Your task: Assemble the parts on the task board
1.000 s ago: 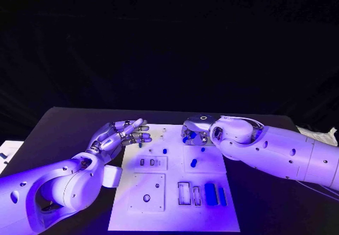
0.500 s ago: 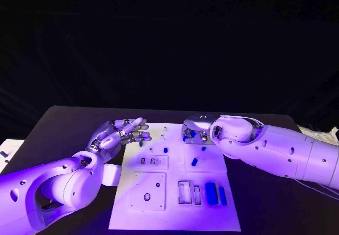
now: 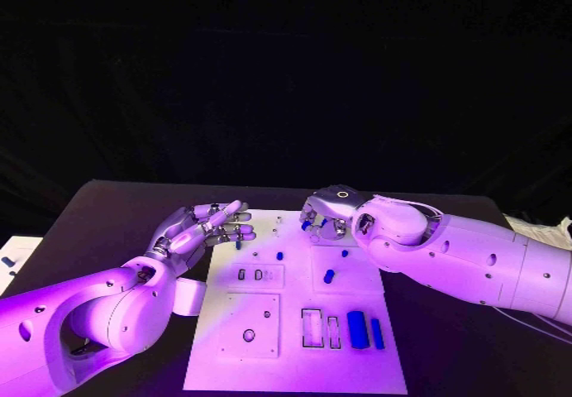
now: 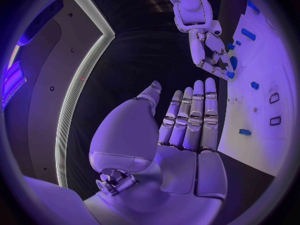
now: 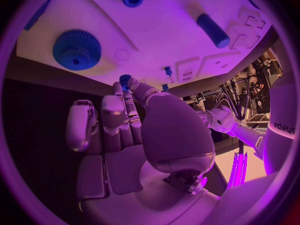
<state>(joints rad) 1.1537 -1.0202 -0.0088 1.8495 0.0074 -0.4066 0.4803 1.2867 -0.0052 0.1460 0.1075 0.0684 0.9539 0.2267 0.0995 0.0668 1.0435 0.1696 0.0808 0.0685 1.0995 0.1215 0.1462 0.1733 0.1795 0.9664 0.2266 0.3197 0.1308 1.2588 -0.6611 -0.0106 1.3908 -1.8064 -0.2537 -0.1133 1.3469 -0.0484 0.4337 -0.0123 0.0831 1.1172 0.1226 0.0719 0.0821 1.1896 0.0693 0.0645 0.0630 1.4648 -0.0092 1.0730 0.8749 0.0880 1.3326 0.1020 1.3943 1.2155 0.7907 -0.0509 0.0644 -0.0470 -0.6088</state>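
The white task board (image 3: 286, 364) lies in the middle of the table. My right hand (image 3: 324, 223) hovers over the board's far end, and its fingertips pinch a small blue gear (image 5: 124, 78). A large blue gear (image 5: 76, 49) lies on the board (image 5: 156, 35) just beyond those fingertips. My left hand (image 3: 202, 228) floats at the far left edge of the board, palm facing sideways, fingers spread, holding nothing. A thick blue cylinder (image 3: 358, 328) and a thinner blue bar (image 3: 377, 332) lie at the near right. A short blue peg (image 3: 328, 275) lies mid-board.
A white block (image 3: 188, 298) seen against the board's left edge is part of my left arm. Two empty rectangular slots (image 3: 311, 327) lie left of the cylinder. Pale objects lie at the table's left edge (image 3: 12, 256) and right edge (image 3: 536, 227).
My right hand has shifted a little toward the far end of the board, with the blue piece at its fingertips. The left hand has stayed in place.
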